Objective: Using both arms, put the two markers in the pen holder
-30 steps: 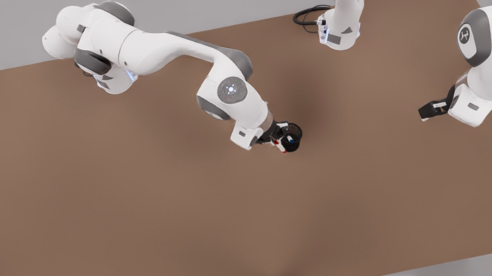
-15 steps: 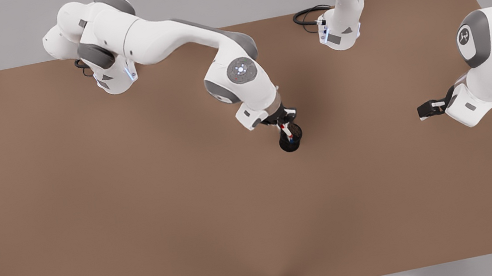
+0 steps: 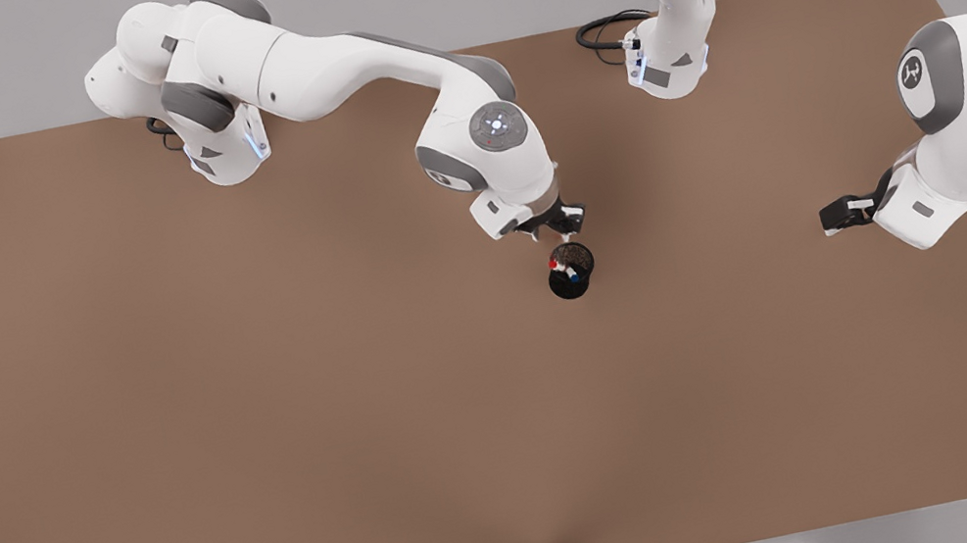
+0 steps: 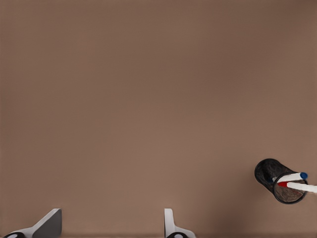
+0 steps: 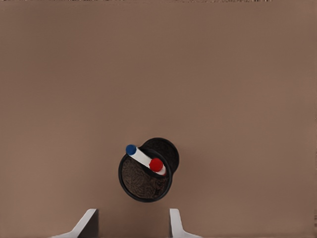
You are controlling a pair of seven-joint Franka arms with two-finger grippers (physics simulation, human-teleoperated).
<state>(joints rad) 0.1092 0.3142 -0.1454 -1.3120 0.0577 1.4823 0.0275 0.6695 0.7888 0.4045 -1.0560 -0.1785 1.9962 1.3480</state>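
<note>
Brown table (image 3: 272,428) fills most of the front view. Near the middle of that picture stands the black cup (image 3: 570,271), and both markers are inside it — the red marker (image 3: 555,265) and the blue marker (image 3: 573,277) poke out of the top, side by side.

Just above the cup in the front view is the right gripper (image 3: 563,226). It hangs over the cup and touches nothing. Its fingers (image 5: 174,220) are apart, with only bare table between them. In the right wrist view the cup (image 5: 145,178) sits in the lower middle of the frame, with the blue marker (image 5: 132,149) and red marker (image 5: 157,165) leaning on its rim.

At the right side of the front view the left gripper (image 3: 832,218) waits, well apart from the cup. Its fingers (image 4: 171,224) are apart too — nothing is in them. In the left wrist view the cup (image 4: 277,179) lies at the lower right of the frame.
</note>
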